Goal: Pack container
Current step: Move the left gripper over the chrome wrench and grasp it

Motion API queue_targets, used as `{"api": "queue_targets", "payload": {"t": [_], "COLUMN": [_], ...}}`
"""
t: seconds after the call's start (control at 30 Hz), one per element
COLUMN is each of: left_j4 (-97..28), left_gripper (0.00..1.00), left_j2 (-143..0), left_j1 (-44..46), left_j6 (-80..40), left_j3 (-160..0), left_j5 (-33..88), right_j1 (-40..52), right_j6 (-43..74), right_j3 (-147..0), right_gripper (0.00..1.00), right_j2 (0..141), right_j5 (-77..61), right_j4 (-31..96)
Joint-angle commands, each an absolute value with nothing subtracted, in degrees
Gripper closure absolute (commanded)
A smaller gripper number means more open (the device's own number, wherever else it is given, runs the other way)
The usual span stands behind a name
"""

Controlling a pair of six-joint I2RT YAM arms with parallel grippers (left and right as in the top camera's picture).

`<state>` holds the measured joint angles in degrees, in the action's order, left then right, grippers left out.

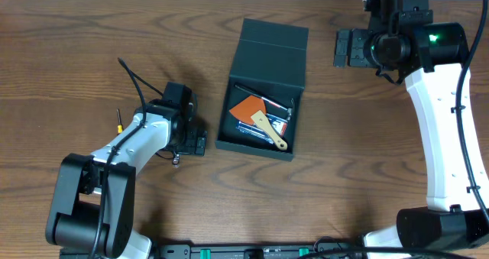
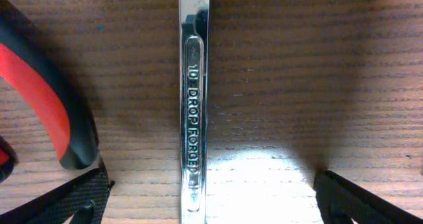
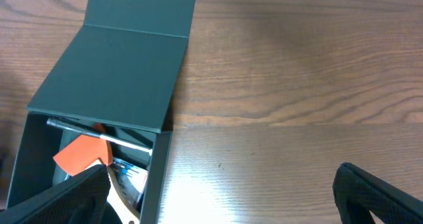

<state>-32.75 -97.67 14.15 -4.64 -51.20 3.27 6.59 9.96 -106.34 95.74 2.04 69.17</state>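
Left tool [image 2: 211, 194] points straight down, spread wide astride the wrench [image 2: 193, 118].

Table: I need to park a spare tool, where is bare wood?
Bare wood lies between the container and the right arm, and from the container to the near edge. Crowded: under the left gripper, a wrench and red-handled pliers.

Overhead straight down, left wrist close over wrench [image 2: 193, 118], right wrist angled at container [image 3: 112, 72], shared overhead

Robot lab workbench: wood-grain table [image 1: 76, 30], drop-forged wrench [image 2: 194, 118], pliers [image 2: 39, 98].
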Motion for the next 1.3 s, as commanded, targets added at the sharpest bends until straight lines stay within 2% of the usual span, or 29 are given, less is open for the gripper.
{"api": "queue_targets", "payload": {"t": [0.0,0.23,0.33,0.5,0.63,0.87,1.1,1.27], "left_j4": [-32.4,-32.8,-33.2,-33.6,-33.6,-33.8,-33.8,-33.8], "left_gripper": [0.01,0.01,0.15,0.26,0.39,0.54,0.58,0.72], "left_j2": [-99.6,-99.6,-99.6,-99.6,-99.6,-99.6,-99.6,-99.6], "left_j1": [14.2,14.2,14.2,14.2,14.2,14.2,14.2,14.2], "left_j6": [-4.3,-4.4,-4.4,-4.4,-4.4,-4.4,-4.4,-4.4], "left_j3": [-50.7,-50.7,-50.7,-50.7,-50.7,-50.7,-50.7,-50.7], "left_j5": [3.4,3.5,3.5,3.5,3.5,3.5,3.5,3.5], "right_j1": [6.2,6.2,6.2,6.2,6.2,6.2,6.2,6.2], "right_j6": [9.1,9.1,9.1,9.1,9.1,9.1,9.1,9.1], "right_j3": [-106.0,-106.0,-106.0,-106.0,-106.0,-106.0,-106.0,-106.0], "right_gripper": [0.01,0.01,0.01,0.01,0.01,0.01,0.01,0.01], "right_j2": [96.0,96.0,96.0,96.0,96.0,96.0,96.0,96.0], "right_j5": [3.2,3.2,3.2,3.2,3.2,3.2,3.2,3.2], "right_j4": [69.2,69.2,69.2,69.2,69.2,69.3,69.3,69.3]}}
